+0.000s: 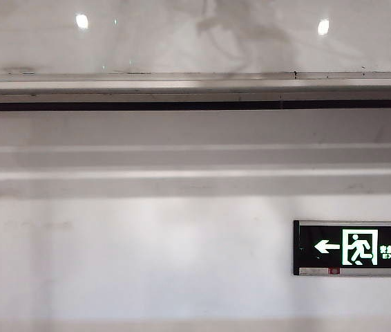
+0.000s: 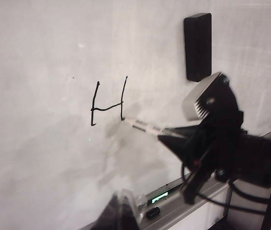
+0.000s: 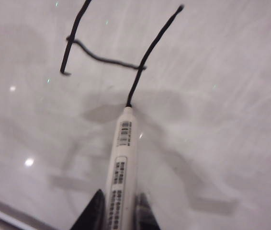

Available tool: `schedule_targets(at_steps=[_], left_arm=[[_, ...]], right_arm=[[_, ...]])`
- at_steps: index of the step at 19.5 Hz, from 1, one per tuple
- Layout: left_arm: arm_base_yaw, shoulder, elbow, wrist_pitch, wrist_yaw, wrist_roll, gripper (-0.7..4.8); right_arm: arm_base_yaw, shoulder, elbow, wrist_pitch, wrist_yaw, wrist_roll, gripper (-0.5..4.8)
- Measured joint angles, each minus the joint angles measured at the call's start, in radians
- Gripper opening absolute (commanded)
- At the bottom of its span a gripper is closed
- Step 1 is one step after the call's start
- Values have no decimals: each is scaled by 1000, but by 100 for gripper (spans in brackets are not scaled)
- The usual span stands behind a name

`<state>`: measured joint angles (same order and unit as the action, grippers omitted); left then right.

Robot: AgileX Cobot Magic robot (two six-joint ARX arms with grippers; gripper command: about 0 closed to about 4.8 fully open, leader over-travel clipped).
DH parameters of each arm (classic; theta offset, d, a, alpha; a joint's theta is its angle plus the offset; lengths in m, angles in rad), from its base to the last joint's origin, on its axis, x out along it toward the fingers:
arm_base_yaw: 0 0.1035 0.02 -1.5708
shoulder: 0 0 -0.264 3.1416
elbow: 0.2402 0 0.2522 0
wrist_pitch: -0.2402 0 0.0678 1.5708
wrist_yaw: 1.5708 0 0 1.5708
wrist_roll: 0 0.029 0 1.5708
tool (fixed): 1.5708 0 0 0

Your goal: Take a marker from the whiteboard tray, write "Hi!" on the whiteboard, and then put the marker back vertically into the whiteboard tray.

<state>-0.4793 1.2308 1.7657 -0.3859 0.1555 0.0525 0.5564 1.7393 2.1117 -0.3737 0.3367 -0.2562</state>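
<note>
On the glossy white whiteboard (image 2: pixel 39 158) a black hand-drawn letter "H" (image 2: pixel 108 103) stands left of centre, with bare board on every side of it. The slim white-barrelled marker (image 2: pixel 142 126) has its tip touching the foot of the H's right stroke; its long axis runs from that tip back and slightly down to the right gripper (image 2: pixel 166 135), whose black fingers (image 3: pixel 95 213) are pinched on the barrel. In the right wrist view the marker (image 3: pixel 121 172) shows printed barcode labels along its barrel and points straight away from the camera at the board.

Above and right of the gripper a black rectangular eraser block (image 2: pixel 197 46) sits on the board, well apart from the writing. Below, the long silver-grey whiteboard tray (image 2: pixel 183 203) runs along the board's lower edge, holding small dark items. The left gripper (image 2: pixel 121 213) hangs near the tray; its fingers are shut on nothing.
</note>
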Motion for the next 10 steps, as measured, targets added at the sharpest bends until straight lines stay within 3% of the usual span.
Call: schedule_targets(at_steps=[2, 6, 10], left_arm=[[0, 0, 0, 0, 4, 0, -6], [-1, 0, 0, 0, 159, 23, -6], [-5, 1, 0, 0, 177, 26, -6]], right_arm=[[0, -32, -1, 4, 0, 0, -1], [-15, -60, 7, 56, 0, -4, -1], [-27, -45, -1, 33, 3, -4, -1]])
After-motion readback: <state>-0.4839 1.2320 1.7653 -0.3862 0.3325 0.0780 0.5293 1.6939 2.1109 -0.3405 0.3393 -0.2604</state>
